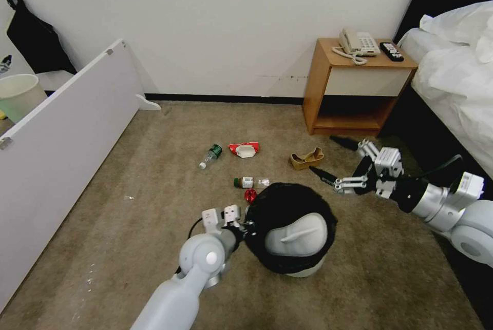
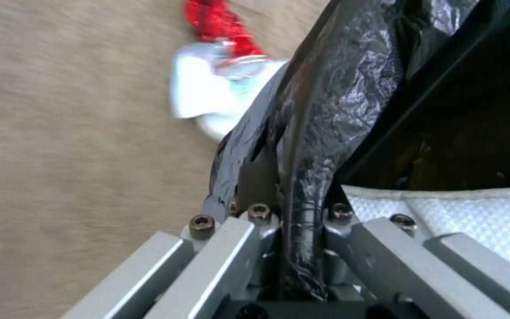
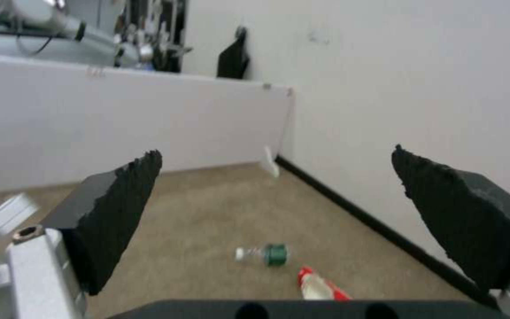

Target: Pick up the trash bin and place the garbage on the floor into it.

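Observation:
The trash bin [image 1: 290, 207], white with a black bag over its rim, is in the middle of the floor [image 1: 154, 227]. My left gripper [image 1: 242, 223] is shut on its near-left rim, and the left wrist view shows the fingers [image 2: 255, 230] clamping the crinkled bag [image 2: 332, 102]. A white slipper [image 1: 298, 235] lies inside the bin. My right gripper [image 1: 331, 158] hovers open to the bin's right, above a brown paper bag [image 1: 306, 158]. More garbage lies beyond: a green-labelled bottle [image 1: 210, 155], a red-and-white wrapper [image 1: 244, 149], a second bottle [image 1: 251, 182] and a red can [image 1: 250, 195].
A wooden nightstand [image 1: 359, 83] with a phone [image 1: 358, 42] and a remote [image 1: 392, 51] stands against the far wall. The bed [image 1: 457, 73] runs along the right. A white panel [image 1: 61, 130] fences off the left, with a pale green bin [image 1: 18, 95] behind it.

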